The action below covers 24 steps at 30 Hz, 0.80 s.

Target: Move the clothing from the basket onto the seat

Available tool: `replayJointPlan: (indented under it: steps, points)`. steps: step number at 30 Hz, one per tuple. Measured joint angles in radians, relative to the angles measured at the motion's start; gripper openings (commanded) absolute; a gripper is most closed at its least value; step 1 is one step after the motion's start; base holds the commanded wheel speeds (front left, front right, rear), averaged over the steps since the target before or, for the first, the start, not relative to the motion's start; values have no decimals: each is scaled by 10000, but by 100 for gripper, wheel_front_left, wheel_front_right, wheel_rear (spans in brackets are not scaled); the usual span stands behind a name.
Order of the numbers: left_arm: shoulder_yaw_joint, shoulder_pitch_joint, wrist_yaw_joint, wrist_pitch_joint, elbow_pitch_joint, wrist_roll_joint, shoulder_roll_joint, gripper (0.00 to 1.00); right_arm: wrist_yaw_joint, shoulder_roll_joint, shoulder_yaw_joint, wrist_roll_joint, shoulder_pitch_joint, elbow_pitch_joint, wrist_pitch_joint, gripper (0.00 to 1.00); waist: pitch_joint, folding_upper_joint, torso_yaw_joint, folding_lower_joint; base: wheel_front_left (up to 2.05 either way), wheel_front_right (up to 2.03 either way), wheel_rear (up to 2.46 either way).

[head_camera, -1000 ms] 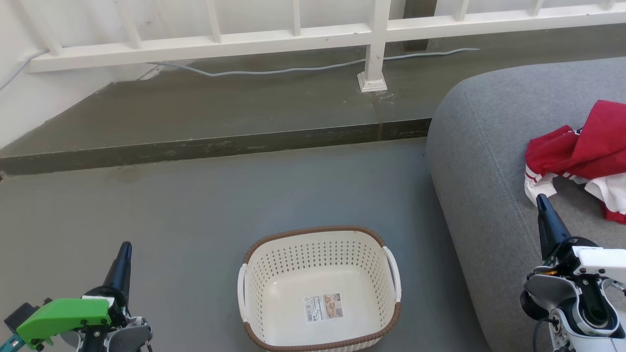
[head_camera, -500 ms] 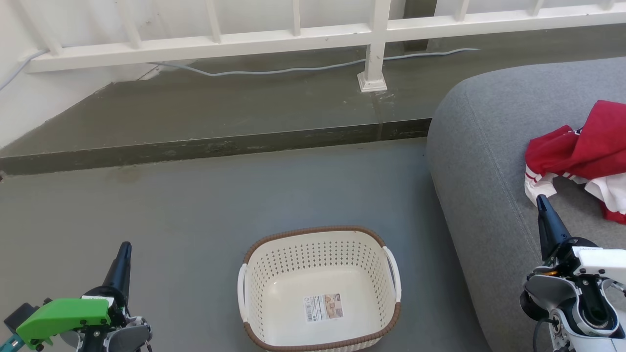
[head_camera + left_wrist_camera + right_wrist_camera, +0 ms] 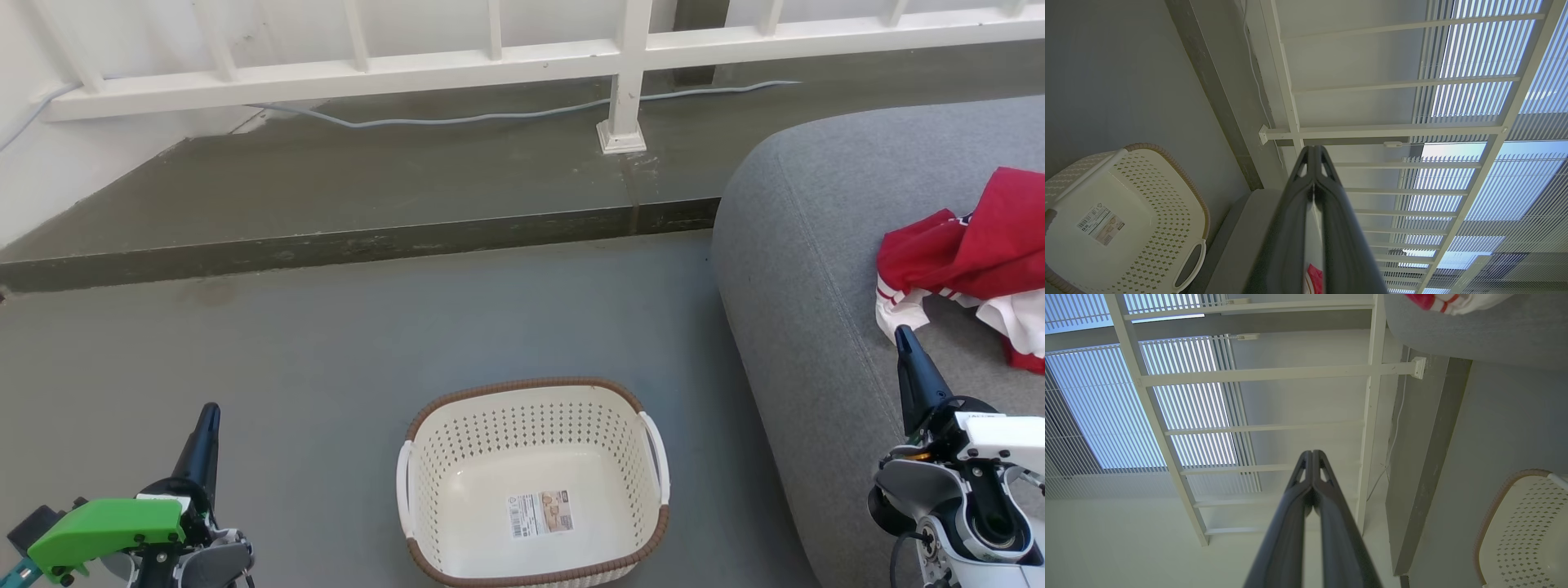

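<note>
- While it hangs above the grey floor (image 3: pixel 326 343) at lower left, the left gripper (image 3: pixel 211 410) has its fingers pressed together, holding nothing.
- The basket (image 3: pixel 522 384) stands on the floor at centre, a label (image 3: pixel 541 513) on its bottom.
- The right gripper (image 3: pixel 901 333), likewise clenched and empty, shows against the seat (image 3: pixel 816 245), its tip near the clothing (image 3: pixel 971 245) heaped there.
</note>
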Motion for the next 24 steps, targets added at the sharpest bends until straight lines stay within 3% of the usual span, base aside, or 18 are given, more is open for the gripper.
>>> replayJointPlan:
  steps: [24]
  points:
    - [17, -5, 0, 4, 8, 2, -59, 0, 15, 6, -25, -2, -1, 2, 2, 0, 0, 0, 0, 0, 0, 0, 0]
